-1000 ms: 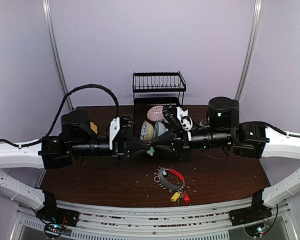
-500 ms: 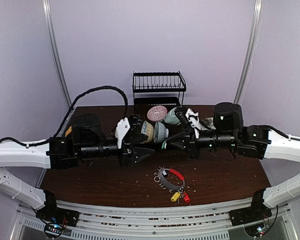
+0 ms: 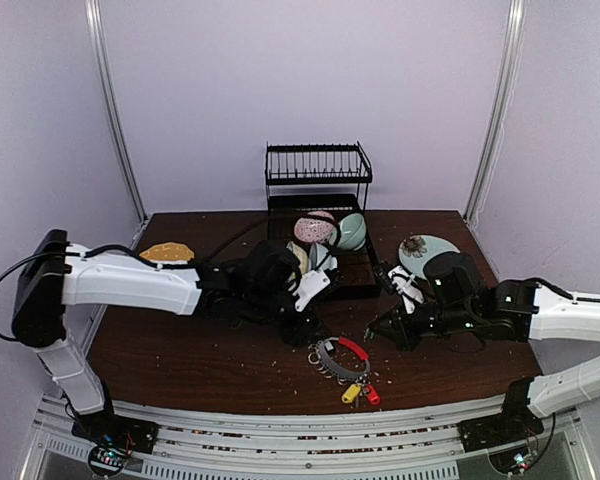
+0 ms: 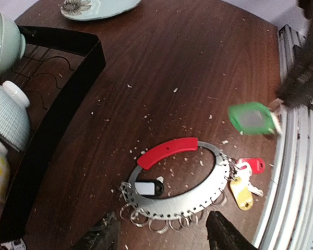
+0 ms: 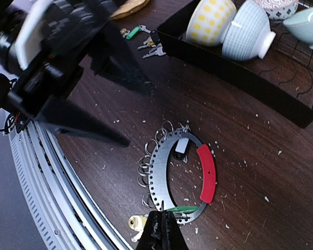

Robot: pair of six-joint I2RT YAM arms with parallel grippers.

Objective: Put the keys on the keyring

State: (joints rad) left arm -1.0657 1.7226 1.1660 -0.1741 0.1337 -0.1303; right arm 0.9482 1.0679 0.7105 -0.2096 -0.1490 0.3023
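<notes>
The dark wooden table [image 3: 180, 350] carries everything. At its back stands the black wire dish rack [image 3: 317, 165], with the bowls [image 5: 248, 31] tipped on their sides in the tray at its foot. A pale teal plate [image 3: 425, 250] lies flat on the right of the table.

The keyring [image 4: 198, 195] lies flat on the wood in front of the tray, toward the near edge and between my two arms. Its red sleeve [image 4: 167, 151] covers the arc facing the tray, and the small split rings fan out along the silver band.

My left pincer [image 4: 163, 216] hangs above the keyring with its jaws spread wide and nothing between them. In the left wrist view the two fingertips frame the ring's split-ring side, clear of the metal.

My right pincer [image 5: 163, 221] is pressed closed on a green-tagged key [image 4: 250, 117], carried in the air off the table. From the right wrist view the tag sits just beyond my fingertips, over the ring's near rim. I cannot tell whether the key touches the ring.

A red-tagged key [image 4: 253, 165] and a yellow-tagged key [image 4: 241, 190] lie side by side against the keyring's near rim. A few loose keys [image 5: 146, 41] lie well apart from the ring, by the tray's left corner.
</notes>
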